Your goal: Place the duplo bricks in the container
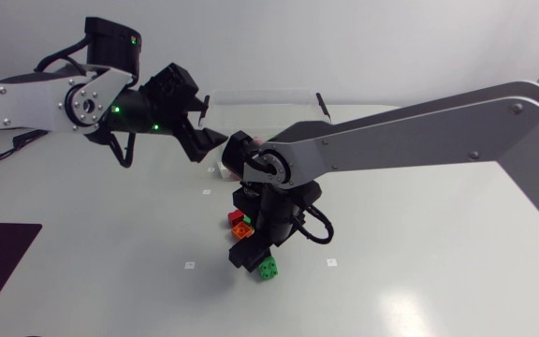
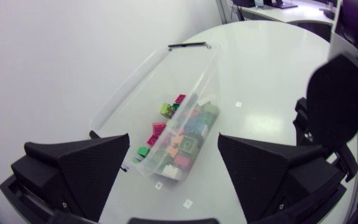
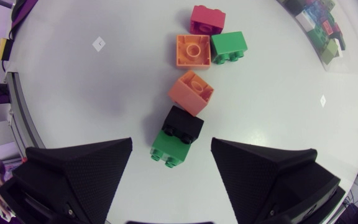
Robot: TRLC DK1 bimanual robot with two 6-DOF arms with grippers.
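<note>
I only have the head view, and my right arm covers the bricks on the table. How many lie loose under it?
Observer: Six loose bricks, by the right wrist view.
Operator: Is the right gripper shut on one?
Observer: No. The right gripper is open, with a green brick between its fingers, touching neither.
Operator: How full is the container?
Observer: In the left wrist view the container holds a pile of bricks at its end nearer the left gripper.
</note>
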